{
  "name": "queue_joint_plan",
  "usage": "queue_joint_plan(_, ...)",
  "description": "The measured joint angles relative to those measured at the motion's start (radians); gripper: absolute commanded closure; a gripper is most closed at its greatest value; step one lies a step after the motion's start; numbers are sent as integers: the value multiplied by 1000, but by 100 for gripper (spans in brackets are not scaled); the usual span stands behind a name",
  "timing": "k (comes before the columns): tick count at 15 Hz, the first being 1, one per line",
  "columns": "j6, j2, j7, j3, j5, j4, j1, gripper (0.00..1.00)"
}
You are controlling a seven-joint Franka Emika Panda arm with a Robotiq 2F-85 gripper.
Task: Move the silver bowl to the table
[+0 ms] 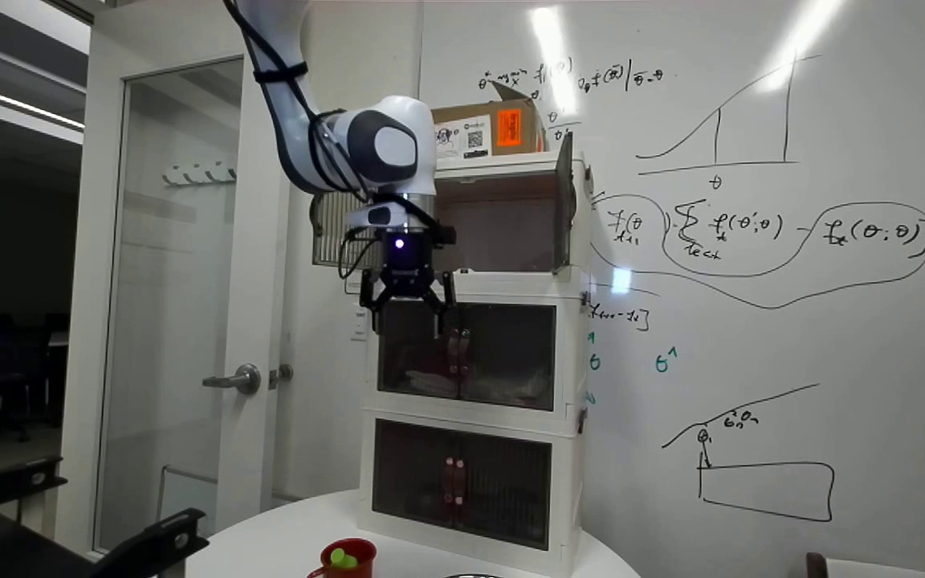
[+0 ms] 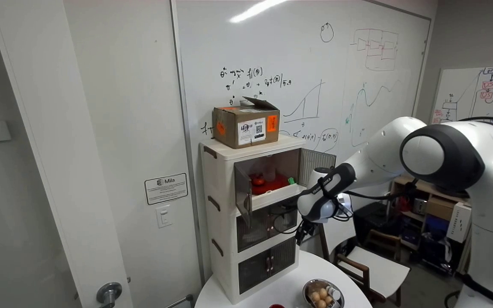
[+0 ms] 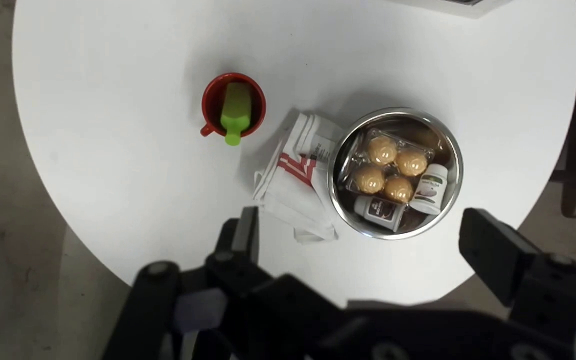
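The silver bowl [image 3: 419,131] rests on the white round table [image 3: 118,125], holding several brown egg-like balls in clear packaging and two small white containers. In an exterior view its near rim and contents show, the bowl [image 2: 315,283] standing beside the cabinet; in an exterior view only a sliver of the bowl [image 1: 472,575] shows at the bottom edge. My gripper [image 1: 408,323] hangs well above the table, pointing down, in front of the cabinet. The jaws stand wide open with nothing between them. In the wrist view the bowl lies below and ahead of the gripper [image 3: 360,225].
A red mug [image 3: 213,105] with a green object inside and a folded white bag [image 3: 288,190] lie left of the bowl in the wrist view. A three-tier white cabinet [image 2: 225,222] stands on the table, its top doors open. A cardboard box [image 2: 229,128] sits on top.
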Motion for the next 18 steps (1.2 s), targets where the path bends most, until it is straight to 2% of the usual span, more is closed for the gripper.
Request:
queue_joint_plan(3, -34, -57, -15, -84, 0, -16, 101, 0)
queue_joint_plan(6, -34, -127, -63, -118, 0, -63, 138, 0)
queue_joint_plan(10, -31, -206, -101, -128, 0, -126, 148, 0)
queue_joint_plan(18, -30, -213, -102, -128, 0, -136, 149, 0)
